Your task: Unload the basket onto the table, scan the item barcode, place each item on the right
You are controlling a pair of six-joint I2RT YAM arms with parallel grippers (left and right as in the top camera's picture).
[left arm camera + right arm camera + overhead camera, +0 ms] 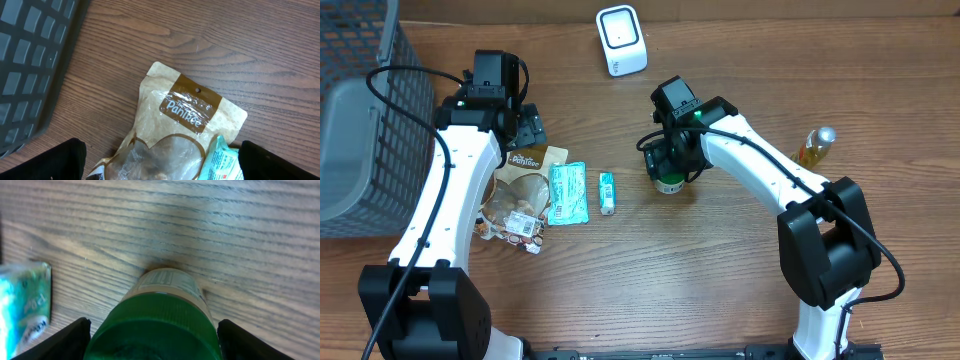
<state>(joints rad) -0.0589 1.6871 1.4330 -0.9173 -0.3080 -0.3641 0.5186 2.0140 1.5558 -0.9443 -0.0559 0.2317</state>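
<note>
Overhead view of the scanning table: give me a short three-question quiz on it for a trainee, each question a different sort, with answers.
1. True or false: the left gripper hovers open above the brown paper snack pouch.
2. Which item do the right gripper fingers flank? A) the green-capped bottle with a pale label B) a yellow bottle with a silver cap C) a teal foil packet
3. Name the white box-shaped device at the top of the overhead view.

Key: 1 true; 2 A; 3 the barcode scanner.
</note>
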